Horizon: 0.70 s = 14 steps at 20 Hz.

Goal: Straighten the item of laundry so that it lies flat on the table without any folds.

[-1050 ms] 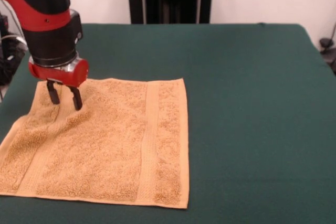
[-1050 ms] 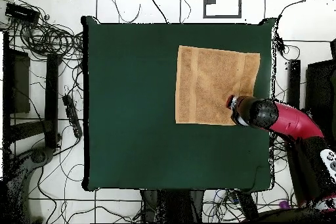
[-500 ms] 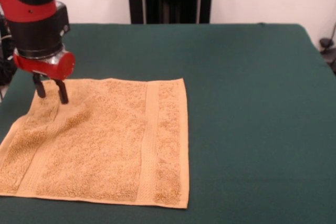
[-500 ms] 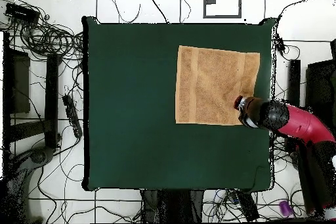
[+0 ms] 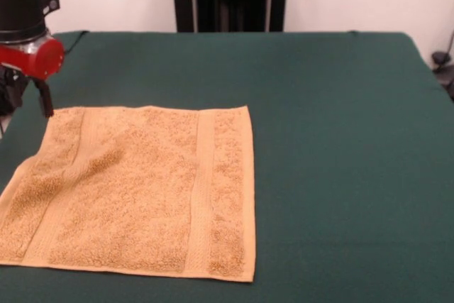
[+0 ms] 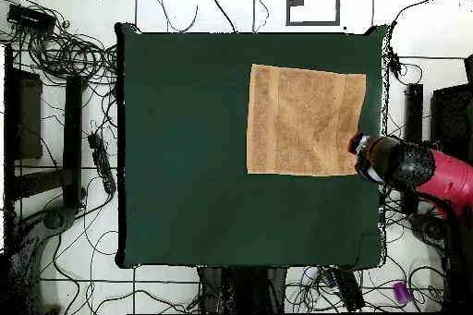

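Towel (image 5: 142, 189) is being shown spread nearly flat in the lower left of the front view, on the table (image 5: 333, 147); a shallow wrinkle is being left near its upper left corner. The gripper (image 5: 28, 97) is being held at the left edge of that view, just off that corner and apart from the cloth. Only one dark finger is being seen clearly, but the gripper is open. For any further smoothing, the wrinkle is lying down and to the right of the gripper.
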Available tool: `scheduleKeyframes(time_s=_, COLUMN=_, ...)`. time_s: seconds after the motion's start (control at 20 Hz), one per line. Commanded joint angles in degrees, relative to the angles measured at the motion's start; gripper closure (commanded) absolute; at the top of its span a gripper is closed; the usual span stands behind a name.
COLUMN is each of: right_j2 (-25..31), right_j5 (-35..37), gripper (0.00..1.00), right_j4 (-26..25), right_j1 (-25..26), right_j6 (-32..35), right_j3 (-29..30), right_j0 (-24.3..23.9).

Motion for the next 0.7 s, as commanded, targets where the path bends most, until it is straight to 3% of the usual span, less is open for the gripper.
scheduleKeyframes(time_s=0.05, right_j2=2.3, right_j5=1.9, gripper=0.00, right_j4=-0.1, right_j1=1.6, right_j6=-1.5, right_j3=8.8, right_j0=1.7)
scheduleKeyframes(time_s=0.7, right_j2=2.0, right_j5=-1.5, gripper=0.00, right_j4=0.5, right_j1=3.3, right_j6=2.2, right_j3=10.6, right_j0=2.0)
